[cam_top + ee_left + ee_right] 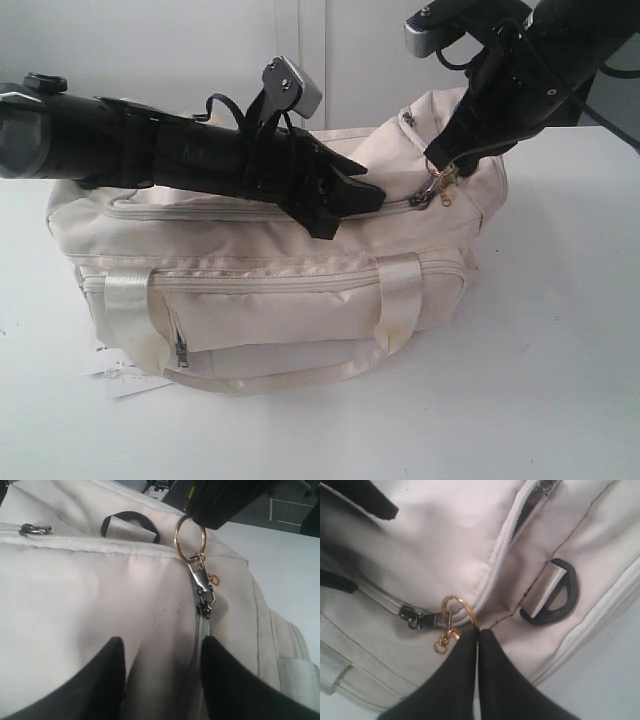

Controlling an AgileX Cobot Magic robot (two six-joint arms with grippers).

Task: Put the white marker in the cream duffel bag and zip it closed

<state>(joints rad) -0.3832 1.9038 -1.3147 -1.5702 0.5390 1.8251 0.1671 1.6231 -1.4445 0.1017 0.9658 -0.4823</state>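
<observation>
Zipper runs left-right atop the cream duffel bag, my left claw parted astride it, right claw clamping the gold ring just rightward; white marker I can't see.

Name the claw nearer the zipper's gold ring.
Right. The right claw pinches the gold ring; the left claw is open over the cream duffel bag, short of it.
</observation>
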